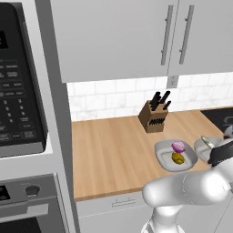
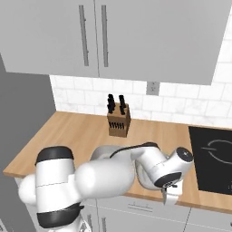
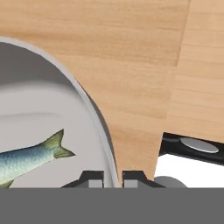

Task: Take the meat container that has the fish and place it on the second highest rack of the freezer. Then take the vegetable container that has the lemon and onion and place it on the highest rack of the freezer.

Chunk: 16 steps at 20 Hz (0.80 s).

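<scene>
Fingertips point(image 3: 95, 178) pinch the meat container's point(image 3: 39, 109) rim between them, one each side, gripping the wall so the fish point(image 3: 30, 156) rides undisturbed.

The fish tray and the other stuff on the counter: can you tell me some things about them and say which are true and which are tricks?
1. The gripper is shut on the rim of the meat container. True.
2. The fish lies on the bare counter. False: it lies inside the meat container.
3. The vegetable container holds the onion and the lemon. True.
4. The knife block is tipped over. False: it stands upright by the wall.
</scene>
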Tool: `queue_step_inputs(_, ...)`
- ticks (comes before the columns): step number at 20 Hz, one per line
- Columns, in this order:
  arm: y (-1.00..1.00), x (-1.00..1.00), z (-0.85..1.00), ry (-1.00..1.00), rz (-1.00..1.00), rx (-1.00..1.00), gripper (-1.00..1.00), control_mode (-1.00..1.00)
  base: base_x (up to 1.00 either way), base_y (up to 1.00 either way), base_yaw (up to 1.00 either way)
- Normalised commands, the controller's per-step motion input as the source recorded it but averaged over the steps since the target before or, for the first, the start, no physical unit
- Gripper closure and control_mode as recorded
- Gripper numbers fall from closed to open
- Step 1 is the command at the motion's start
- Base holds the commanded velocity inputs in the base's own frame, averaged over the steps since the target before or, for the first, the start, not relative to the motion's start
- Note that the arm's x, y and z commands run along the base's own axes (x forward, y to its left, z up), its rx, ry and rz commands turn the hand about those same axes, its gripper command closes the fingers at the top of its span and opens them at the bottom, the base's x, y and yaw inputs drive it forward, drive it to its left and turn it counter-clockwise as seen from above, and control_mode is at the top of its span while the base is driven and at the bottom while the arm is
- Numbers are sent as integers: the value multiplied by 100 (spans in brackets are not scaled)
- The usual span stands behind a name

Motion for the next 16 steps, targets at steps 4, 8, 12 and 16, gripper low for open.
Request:
queue_step_inputs(4, 0, -24, 50, 0, -8, 0, 100, -100, 0, 0, 0)
queue_step_inputs(8, 0, -28, 63, -4, -7, -3, 100, -100, 0, 0, 0)
queue_step_inputs(12, 2, -26, 72, -17, -9, -1, 100, -100, 0, 0, 0)
queue_step_inputs(16, 29, -11, 83, -21, -9, -2, 100, -100, 0, 0, 0)
